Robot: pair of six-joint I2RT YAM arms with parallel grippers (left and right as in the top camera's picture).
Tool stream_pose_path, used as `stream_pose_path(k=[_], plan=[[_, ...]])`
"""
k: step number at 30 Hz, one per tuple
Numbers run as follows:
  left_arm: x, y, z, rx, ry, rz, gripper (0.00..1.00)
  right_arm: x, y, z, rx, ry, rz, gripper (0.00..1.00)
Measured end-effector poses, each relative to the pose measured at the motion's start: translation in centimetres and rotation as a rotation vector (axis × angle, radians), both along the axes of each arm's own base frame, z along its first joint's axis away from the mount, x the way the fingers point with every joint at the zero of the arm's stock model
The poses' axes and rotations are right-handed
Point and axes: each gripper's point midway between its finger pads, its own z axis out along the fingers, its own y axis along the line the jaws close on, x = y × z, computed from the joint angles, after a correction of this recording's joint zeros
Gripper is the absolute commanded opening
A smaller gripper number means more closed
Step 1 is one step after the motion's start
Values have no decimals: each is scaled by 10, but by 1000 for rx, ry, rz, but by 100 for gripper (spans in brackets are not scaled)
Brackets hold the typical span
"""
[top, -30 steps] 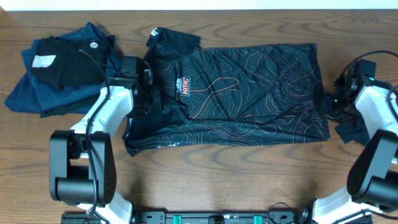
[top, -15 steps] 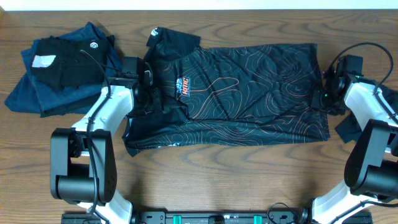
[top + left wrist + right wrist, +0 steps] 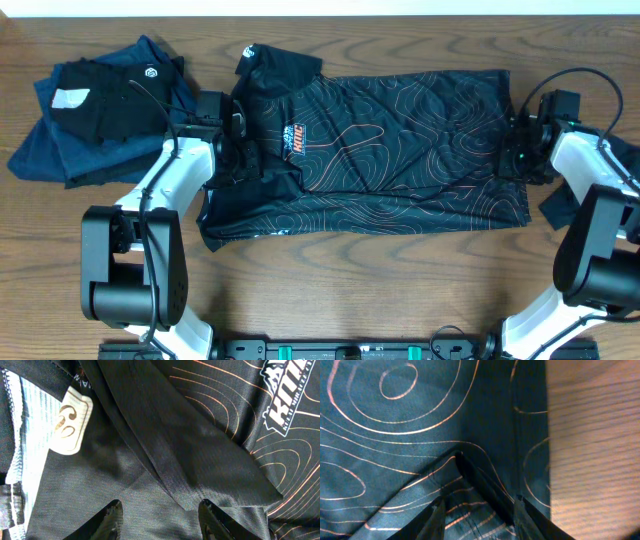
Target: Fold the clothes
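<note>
The black T-shirt (image 3: 400, 150) with thin orange contour lines lies flat across the table, collar to the left and hem to the right. My left gripper (image 3: 238, 150) hovers over its left part, beside the chest logo (image 3: 293, 140). In the left wrist view the left gripper (image 3: 160, 507) stands open above plain dark fabric (image 3: 165, 455), with a beige neck label (image 3: 70, 422) further off. My right gripper (image 3: 520, 150) is at the hem's right edge. In the right wrist view the right gripper (image 3: 480, 502) is open, straddling a raised fold of the lined fabric (image 3: 395, 435).
A pile of dark blue and black garments (image 3: 100, 110) sits at the back left. Another dark cloth (image 3: 565, 210) lies at the right edge, under the right arm. Bare wooden table (image 3: 590, 450) shows just past the hem and along the front (image 3: 350, 290).
My right gripper has moved from beyond the shirt's right edge back and left onto the hem, and its jaws have widened. The left arm has not moved.
</note>
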Motion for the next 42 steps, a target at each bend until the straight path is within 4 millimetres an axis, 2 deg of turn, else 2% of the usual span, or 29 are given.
stream_pose_path(k=[1,3,4,10,16,22,29,34,40,42], plan=[[0,0,0,0,0,0,51,-1,1,-3,3,7,9,32],[0,0,0,0,0,0,51,-2,1,-8,6,19,22,6],[0,0,0,0,0,0,50,-2,1,-10,3,24,24,1],[0,0,0,0,0,0,51,-3,-3,-10,-19,29,4,1],[0,0,0,0,0,0,51,-14,-25,-10,-127,80,-106,1],[3,0,1,-1,-14,0,51,-22,-41,-9,-178,101,-179,14],[4,0,1,-1,-16,0,51,-21,-40,-3,-169,88,-187,20],[4,0,1,-1,-16,0,51,-17,-35,7,-147,52,-173,18],[4,0,1,-1,-16,0,50,-19,-30,7,-119,59,-160,18],[4,0,1,-1,-16,0,51,-19,-29,7,-115,63,-159,12]])
